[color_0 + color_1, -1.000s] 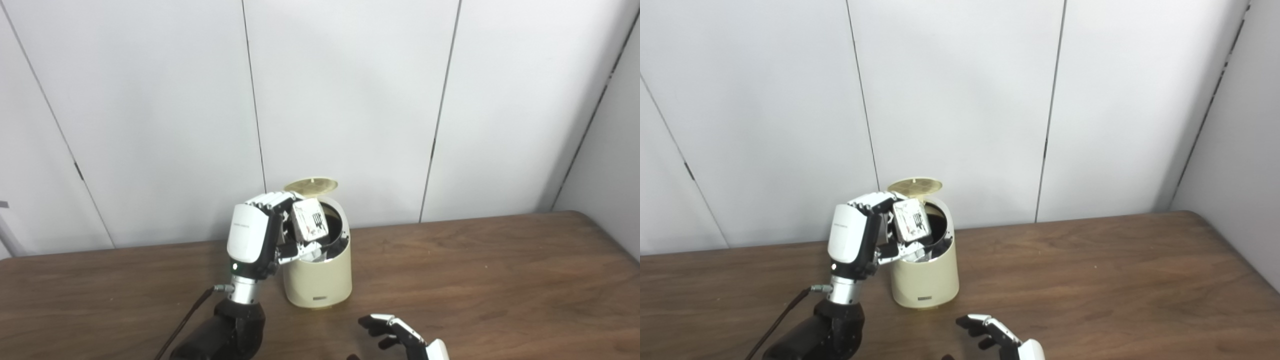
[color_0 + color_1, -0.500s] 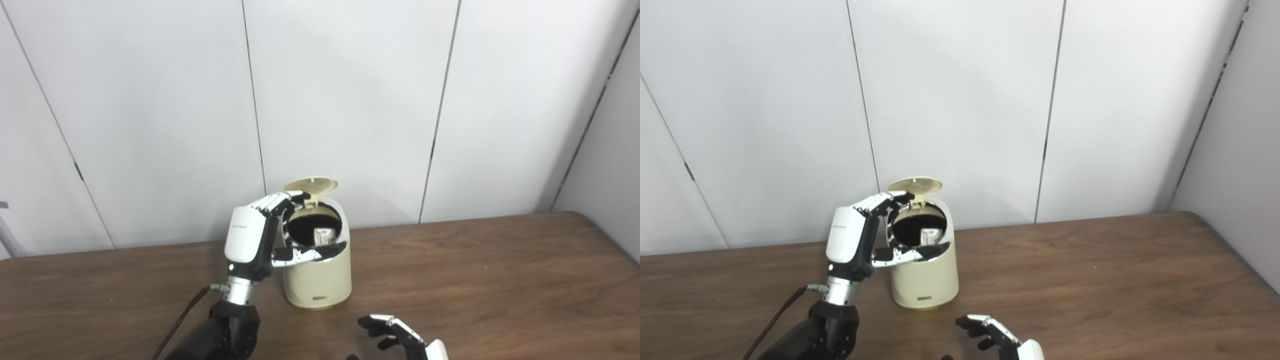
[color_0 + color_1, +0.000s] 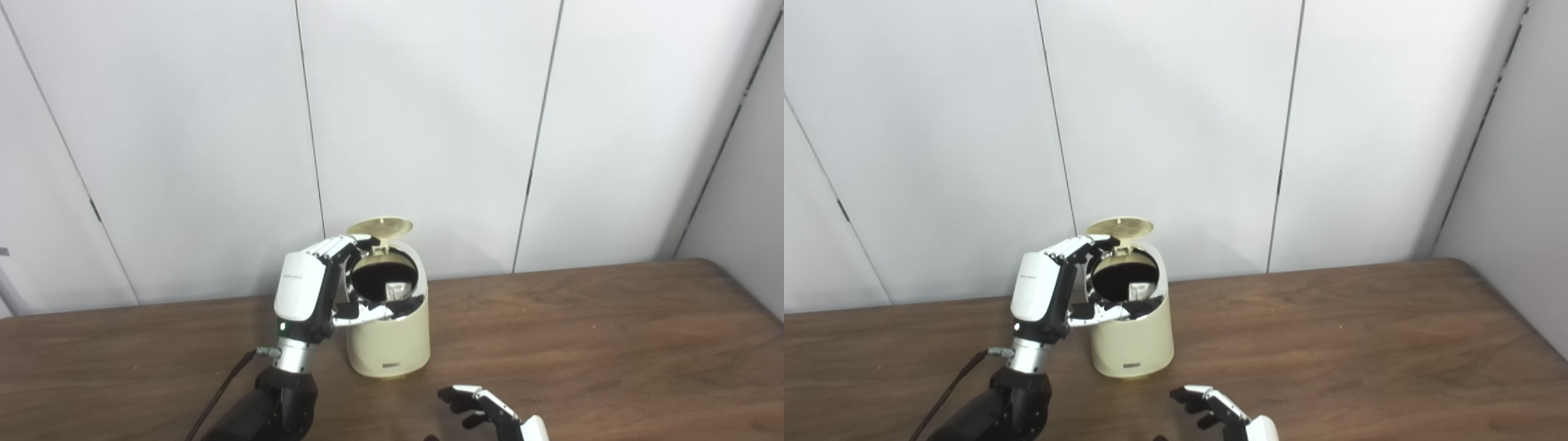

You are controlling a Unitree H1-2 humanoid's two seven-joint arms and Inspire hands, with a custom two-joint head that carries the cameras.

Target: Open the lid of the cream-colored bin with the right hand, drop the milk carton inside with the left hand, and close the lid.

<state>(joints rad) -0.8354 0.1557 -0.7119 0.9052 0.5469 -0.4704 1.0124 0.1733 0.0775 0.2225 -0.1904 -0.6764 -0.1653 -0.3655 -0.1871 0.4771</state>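
The cream-colored bin stands on the wooden table near the back wall. Its round lid is tipped up and back, leaving the dark mouth uncovered. Inside that mouth the milk carton shows as a pale shape, only partly visible. My left hand is raised at the bin's left side, open, with fingers spread around the rim and nothing held. My right hand lies low at the picture's bottom edge in front of the bin, fingers apart and empty.
White wall panels rise directly behind the bin. A black cable runs along the left forearm. The table's right edge lies far to the right.
The left hand opened and let the milk carton go; the carton fell from above the rim into the bin. The hand then drew slightly left. The right hand stayed still.
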